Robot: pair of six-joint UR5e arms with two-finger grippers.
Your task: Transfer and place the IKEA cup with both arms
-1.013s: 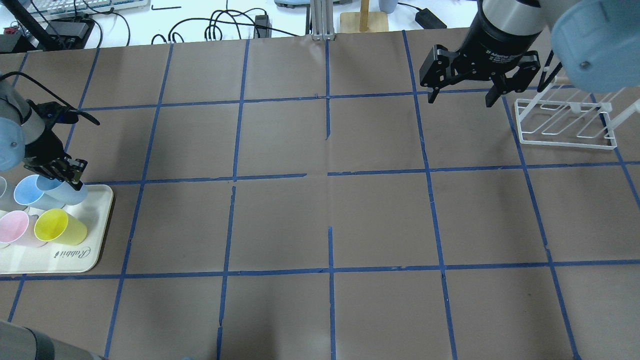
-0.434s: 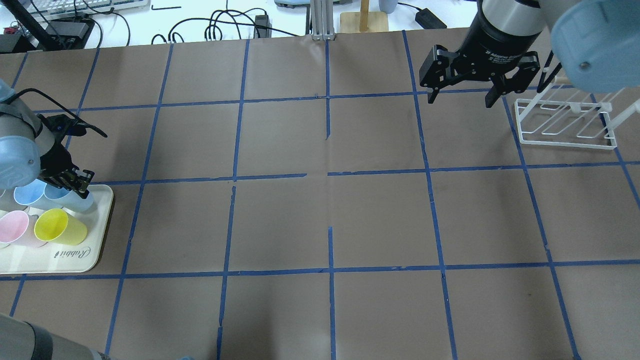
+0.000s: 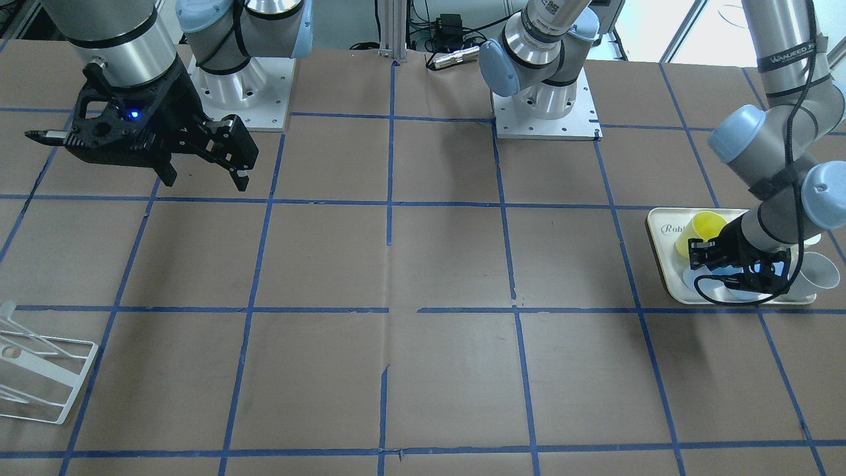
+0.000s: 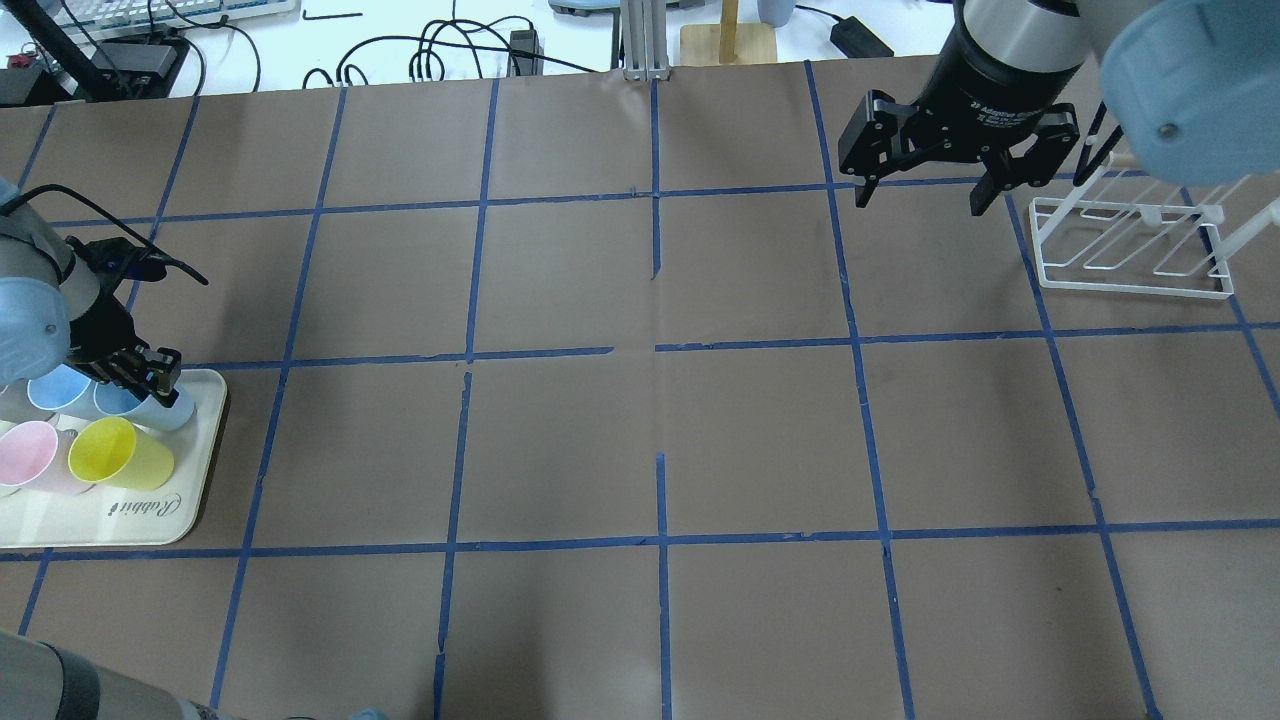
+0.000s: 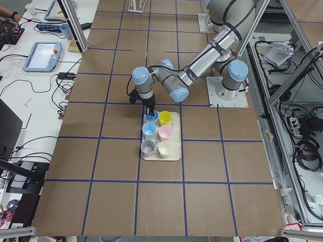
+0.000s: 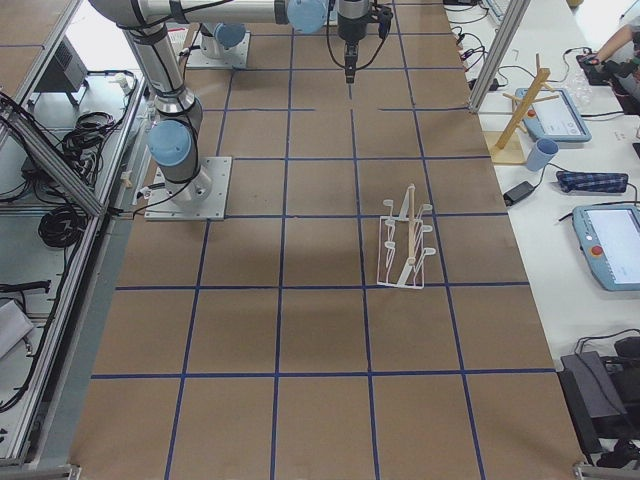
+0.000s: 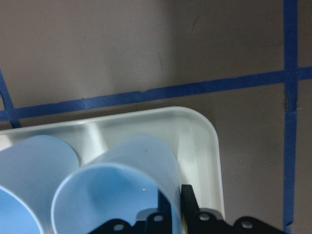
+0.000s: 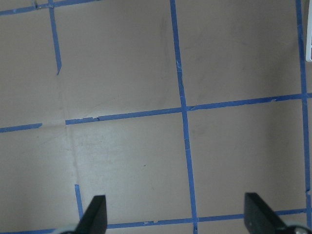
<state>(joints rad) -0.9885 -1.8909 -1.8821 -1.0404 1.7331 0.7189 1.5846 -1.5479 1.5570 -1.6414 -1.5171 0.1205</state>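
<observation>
Front view: my left gripper (image 3: 733, 270) is down in the tray (image 3: 663, 264), at the corner farthest from my base and nearest the table's middle. My right gripper (image 3: 205, 177) hangs well apart from the tray, across the table, with its jaws spread and nothing between them. A white wire rack (image 3: 39, 370) stands farther from the tray again.

Overhead view: the cup (image 4: 168, 410), pale blue, is in that same tray corner under my left gripper. Its twin cup (image 4: 55, 388) sits just beside it, and a yellow cup (image 4: 115, 452) is in the next row, toward my base.

Left side view: six cups fill the tray in two rows, and my left gripper is on the end one.

Left wrist view: one finger (image 7: 188, 204) is outside the cup's wall and the other is inside it. They are opening around the wall, so I am letting go of the cup's rim. I cannot tell whether its base is touching the tray.

Right wrist view: only taped brown paper shows between my widely spread fingers (image 8: 95, 217).

I judge this to be the release step, with the cup at its place in the tray. The next move calls for a straight lift of the empty gripper, clear of the twin cup and the tray's lip. After that my left gripper can move away empty.
</observation>
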